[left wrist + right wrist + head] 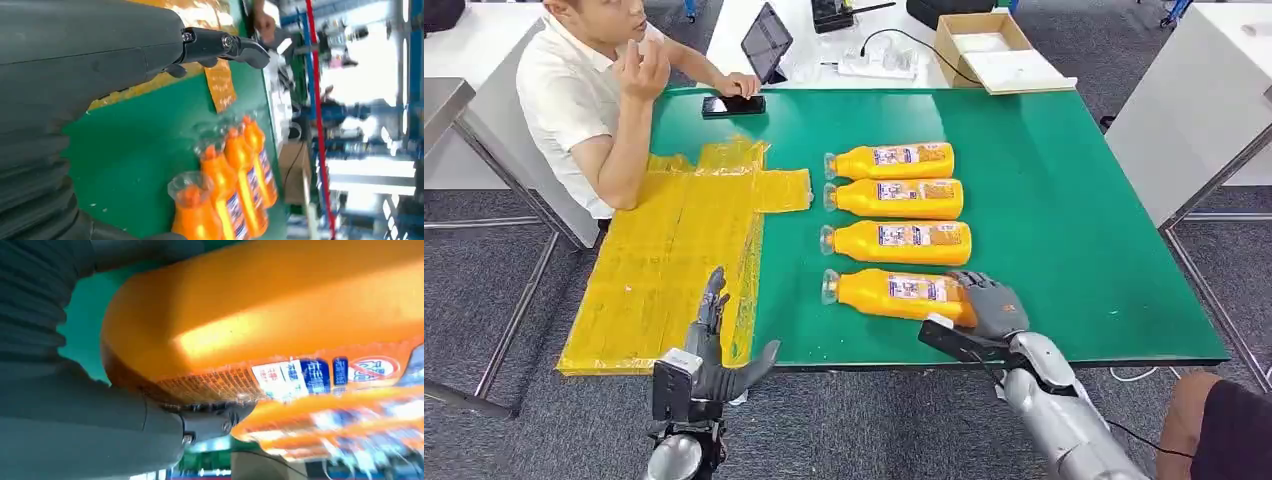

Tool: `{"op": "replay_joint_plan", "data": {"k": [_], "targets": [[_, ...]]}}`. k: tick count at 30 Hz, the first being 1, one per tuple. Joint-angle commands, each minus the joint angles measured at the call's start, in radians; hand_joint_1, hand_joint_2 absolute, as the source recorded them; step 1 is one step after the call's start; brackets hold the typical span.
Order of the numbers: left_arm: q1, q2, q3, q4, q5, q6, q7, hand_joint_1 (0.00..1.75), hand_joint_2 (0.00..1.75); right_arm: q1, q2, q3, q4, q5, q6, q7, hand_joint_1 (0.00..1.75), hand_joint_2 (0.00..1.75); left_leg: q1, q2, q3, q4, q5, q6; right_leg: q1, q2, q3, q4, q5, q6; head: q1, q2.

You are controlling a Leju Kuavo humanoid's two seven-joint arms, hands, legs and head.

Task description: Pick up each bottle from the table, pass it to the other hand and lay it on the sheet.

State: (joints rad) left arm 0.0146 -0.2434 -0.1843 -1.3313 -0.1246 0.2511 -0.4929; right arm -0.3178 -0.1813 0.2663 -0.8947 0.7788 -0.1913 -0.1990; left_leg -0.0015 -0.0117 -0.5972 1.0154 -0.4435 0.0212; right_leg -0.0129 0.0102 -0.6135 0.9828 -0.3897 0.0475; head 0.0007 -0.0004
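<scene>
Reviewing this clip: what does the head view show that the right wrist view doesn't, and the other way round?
Head view alone: the yellow sheet, the seated person, the open left hand, and all four bottles in a row. Right wrist view alone: the nearest bottle's label print up close. Both: the right hand at the base of the nearest bottle on the green table.

Person [589,95], phone [733,104] — tablet [766,41], box [989,48]

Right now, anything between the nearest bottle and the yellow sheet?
Nothing visible. The nearest bottle, with the right hand at its base end, lies on bare green table; the mat between it and the yellow sheet is clear. The left hand hovers open at the sheet's near edge.
</scene>
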Motion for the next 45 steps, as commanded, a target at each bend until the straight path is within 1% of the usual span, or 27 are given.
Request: {"op": "replay_joint_plan", "data": {"k": [1,2,4,7,8,11,16,17,18,19,20,21,22,24,25,26,28,29,30,31,32,33,36,41,43,44,45], "targets": [[0.05,-0.021,0.109,-0.037,0.534,-0.25,0.168,0.0,1.75,0.224,0.18,-0.152,-0.373,-0.213,-0.116,-0.118,1.75,1.75,0.001,0.001,0.003,-0.001,-0.002,-0.002,0.001,0.0,0.002,0.0,-0.002,-0.003,0.0,0.0],[0.057,-0.006,0.099,-0.033,0.558,-0.266,0.169,0.0,1.75,0.233,0.189,-0.148,-0.386,-0.231,-0.135,-0.138,1.75,1.75,0.001,0.002,0.004,-0.001,-0.003,-0.003,0.002,0.001,0.003,0.0,-0.003,-0.003,0.0,0.0],[0.062,0.001,0.091,-0.032,0.568,-0.276,0.163,0.0,1.75,0.239,0.194,-0.147,-0.399,-0.239,-0.147,-0.139,1.75,1.75,0.001,0.001,0.004,-0.002,-0.003,-0.002,0.002,0.001,0.003,0.0,-0.003,-0.003,0.0,0.0],[0.071,0.022,0.048,-0.039,0.573,-0.322,0.161,0.0,1.75,0.258,0.214,-0.147,-0.437,-0.262,-0.181,-0.174,1.75,1.75,0.001,0.001,0.001,-0.001,-0.002,-0.001,0.001,0.001,0.0,0.0,-0.002,-0.002,0.0,0.0],[0.074,0.033,0.021,-0.043,0.541,-0.334,0.148,0.0,1.75,0.265,0.221,-0.142,-0.449,-0.256,-0.193,-0.183,1.75,1.75,0.001,0.002,0.002,-0.001,-0.003,-0.002,0.001,0.001,0.001,0.0,-0.003,-0.002,0.0,0.0],[0.076,0.039,-0.021,-0.054,0.473,-0.34,0.111,0.0,1.75,0.269,0.229,-0.114,-0.447,-0.251,-0.178,-0.169,1.75,1.75,0.0,-0.001,-0.001,-0.001,-0.001,-0.001,0.0,0.0,-0.001,0.0,-0.002,-0.002,0.0,0.0],[0.076,0.038,-0.026,-0.056,0.465,-0.339,0.107,0.0,1.75,0.265,0.233,-0.11,-0.432,-0.251,-0.177,-0.17,1.75,1.75,0.0,0.0,0.002,-0.001,-0.002,-0.002,0.0,-0.001,0.001,0.0,-0.003,-0.003,0.0,0.0],[0.073,0.046,-0.041,-0.059,0.42,-0.336,0.088,0.0,1.75,0.254,0.232,-0.093,-0.404,-0.251,-0.149,-0.158,1.75,1.75,0.0,0.0,0.0,-0.001,-0.001,-0.002,0.0,0.0,0.0,-0.001,-0.002,-0.002,0.0,0.0],[0.072,0.047,-0.052,-0.064,0.361,-0.315,0.055,0.0,1.75,0.243,0.227,-0.054,-0.372,-0.23,-0.098,-0.137,1.75,1.75,0.001,0.001,0.003,-0.002,-0.002,-0.002,0.001,0.001,0.001,-0.001,-0.002,-0.003,0.0,0.0],[0.072,0.042,-0.052,-0.066,0.357,-0.313,0.053,0.0,1.75,0.238,0.237,-0.045,-0.355,-0.224,-0.099,-0.137,1.75,1.75,0.0,0.0,0.001,-0.001,-0.001,-0.002,0.0,0.001,0.0,-0.001,-0.002,-0.002,0.0,0.0],[0.066,0.042,-0.064,-0.077,0.286,-0.278,0.029,0.0,1.75,0.221,0.24,0.017,-0.297,-0.191,-0.055,-0.13,1.75,1.75,0.001,0.002,0.003,-0.002,-0.002,-0.002,0.001,0.001,0.002,-0.001,-0.002,-0.003,0.0,0.0],[0.057,0.033,-0.071,-0.082,0.238,-0.247,0.013,0.0,1.75,0.219,0.261,0.06,-0.263,-0.197,-0.016,-0.149,1.75,1.75,0.001,0.002,0.001,-0.001,-0.001,-0.001,0.001,0.002,0.0,-0.001,-0.001,-0.002,0.0,0.0],[0.05,0.029,-0.074,-0.083,0.22,-0.234,0.012,0.0,1.75,0.215,0.274,0.088,-0.242,-0.201,0.002,-0.161,1.75,1.75,0.001,0.003,0.003,-0.001,-0.002,-0.002,0.001,0.003,0.001,-0.001,-0.002,-0.002,0.0,0.0],[0.046,0.026,-0.076,-0.085,0.217,-0.231,0.014,0.0,1.75,0.214,0.29,0.103,-0.233,-0.201,-0.003,-0.16,1.75,1.75,0.002,0.002,0.0,-0.001,-0.001,-0.002,0.001,0.002,-0.001,-0.001,-0.001,-0.002,0.0,0.0],[0.046,0.026,-0.076,-0.085,0.217,-0.231,0.014,0.0,1.75,0.214,0.29,0.103,-0.233,-0.201,-0.003,-0.16,1.75,1.75,0.001,0.002,0.003,-0.002,-0.002,-0.002,0.001,0.002,0.001,-0.001,-0.002,-0.003,0.0,0.0],[0.047,0.027,-0.075,-0.085,0.217,-0.232,0.013,0.0,1.75,0.212,0.289,0.103,-0.234,-0.201,-0.003,-0.16,1.75,1.75,0.001,0.0,0.0,-0.001,-0.001,-0.002,0.001,0.001,-0.001,-0.001,-0.001,-0.002,0.0,0.0],[0.047,0.026,-0.073,-0.084,0.216,-0.231,0.014,0.0,1.75,0.211,0.283,0.111,-0.239,-0.206,0.006,-0.164,1.75,1.75,0.001,0.001,0.001,-0.002,-0.001,-0.002,0.001,0.001,0.0,-0.001,-0.002,-0.002,0.0,0.0],[0.043,0.024,-0.074,-0.082,0.215,-0.232,0.014,0.0,1.75,0.211,0.292,0.126,-0.243,-0.217,0.021,-0.171,1.75,1.75,0.001,0.001,0.002,-0.001,-0.002,-0.002,0.001,0.001,0.001,-0.001,-0.002,-0.002,0.0,0.0],[0.036,0.02,-0.075,-0.08,0.214,-0.233,0.015,0.0,1.75,0.207,0.303,0.156,-0.241,-0.217,0.043,-0.182,1.75,1.75,0.001,0.0,0.0,-0.001,-0.001,-0.001,0.001,0.001,-0.001,-0.001,-0.001,-0.001,0.0,0.0],[0.036,0.02,-0.075,-0.08,0.214,-0.233,0.015,0.0,1.75,0.207,0.303,0.156,-0.241,-0.217,0.043,-0.182,1.75,1.75,0.002,0.001,0.002,-0.001,-0.002,-0.002,0.001,0.002,0.001,-0.001,-0.002,-0.002,0.0,0.0],[0.022,0.014,-0.074,-0.074,0.213,-0.232,0.023,0.0,1.75,0.199,0.323,0.212,-0.238,-0.208,0.042,-0.182,1.75,1.75,0.001,0.0,-0.001,-0.001,-0.001,-0.001,0.0,0.001,-0.002,0.0,-0.001,-0.001,0.0,0.0],[0.013,0.008,-0.069,-0.068,0.217,-0.229,0.029,0.0,1.75,0.198,0.327,0.248,-0.245,-0.206,0.038,-0.183,1.75,1.75,0.001,0.002,0.001,-0.001,-0.002,-0.002,0.001,0.002,0.0,0.0,-0.001,-0.002,0.0,0.0],[-0.006,-0.003,-0.056,-0.058,0.228,-0.222,0.031,0.0,1.75,0.197,0.326,0.312,-0.255,-0.221,0.067,-0.191,1.75,1.75,0.001,0.001,0.001,-0.001,-0.002,-0.002,0.001,0.001,0.0,0.0,-0.002,-0.003,0.0,0.0],[-0.024,-0.006,-0.065,-0.048,0.24,-0.227,0.027,0.0,1.75,0.188,0.324,0.342,-0.23,-0.251,0.067,-0.202,1.75,1.75,0.001,-0.002,0.002,-0.001,-0.001,-0.002,0.001,-0.002,0.001,-0.001,-0.003,-0.002,0.0,0.0],[-0.021,0.004,-0.083,-0.06,0.27,-0.271,0.017,0.0,1.75,0.173,0.327,0.337,-0.207,-0.278,0.065,-0.196,1.75,1.75,0.001,-0.002,0.001,-0.001,-0.001,-0.002,0.001,-0.001,0.0,-0.001,-0.002,-0.002,0.0,0.0],[-0.019,0.013,-0.096,-0.061,0.338,-0.347,0.045,0.0,1.75,0.164,0.332,0.328,-0.193,-0.306,0.076,-0.195,1.75,1.75,0.001,-0.001,0.002,-0.001,-0.001,-0.002,0.001,-0.001,0.001,-0.001,-0.002,-0.002,0.0,0.0],[-0.017,0.013,-0.096,-0.061,0.338,-0.347,0.045,0.0,1.75,0.16,0.33,0.326,-0.191,-0.309,0.077,-0.195,1.75,1.75,0.001,-0.001,0.001,-0.001,-0.001,-0.002,0.001,-0.001,0.001,-0.001,-0.002,-0.002,0.0,0.0]]}}
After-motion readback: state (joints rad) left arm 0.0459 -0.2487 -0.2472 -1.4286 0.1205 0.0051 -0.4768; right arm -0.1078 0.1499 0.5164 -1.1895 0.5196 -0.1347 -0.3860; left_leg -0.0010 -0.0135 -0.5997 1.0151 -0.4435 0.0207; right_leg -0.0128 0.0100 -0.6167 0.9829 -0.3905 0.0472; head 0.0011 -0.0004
